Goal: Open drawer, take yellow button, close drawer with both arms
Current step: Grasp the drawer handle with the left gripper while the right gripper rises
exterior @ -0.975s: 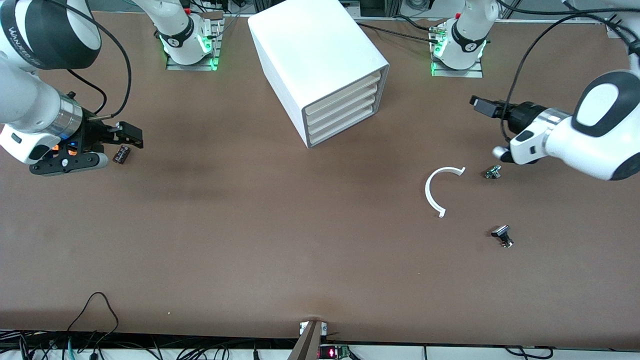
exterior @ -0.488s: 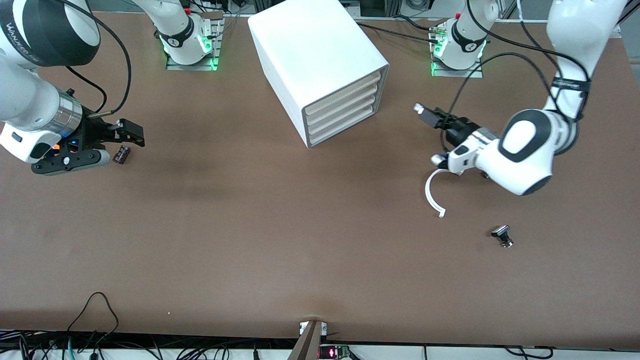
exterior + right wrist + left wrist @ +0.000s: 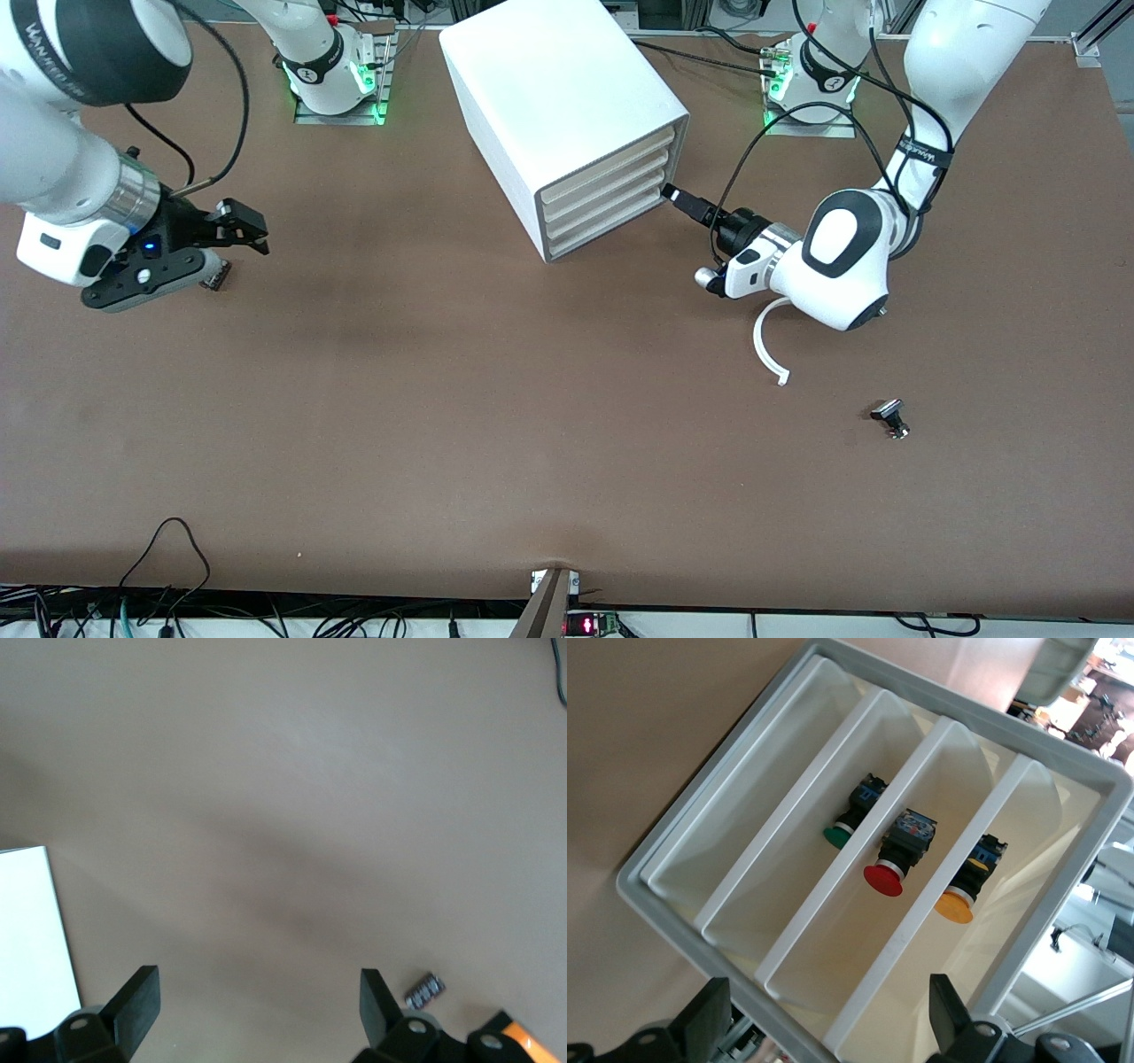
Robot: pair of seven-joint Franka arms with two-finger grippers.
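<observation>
The white cabinet (image 3: 549, 80) stands mid-table with four cream-fronted drawers, all shut. The uppermost drawer (image 3: 611, 162) shows in the left wrist view (image 3: 1028, 868), and the button (image 3: 957, 904) with its orange cap shows through that drawer's front. My left gripper (image 3: 673, 193) is open, just in front of the drawer fronts at the cabinet's corner, and holds nothing. Its fingers (image 3: 709, 1019) frame the lower drawers. My right gripper (image 3: 257, 232) is open and empty, high over the table at the right arm's end, and waits there.
A green-capped button (image 3: 835, 835) and a red-capped one (image 3: 883, 879) sit in the middle drawers. A white arc piece (image 3: 766, 341) lies partly under the left arm. A black-headed metal part (image 3: 890, 416) lies nearer the camera. A small dark part (image 3: 215, 279) lies by the right gripper.
The left arm has swung from its end of the table to the cabinet, bringing its gripper up to the drawer fronts. The right gripper has shifted slightly toward the cabinet.
</observation>
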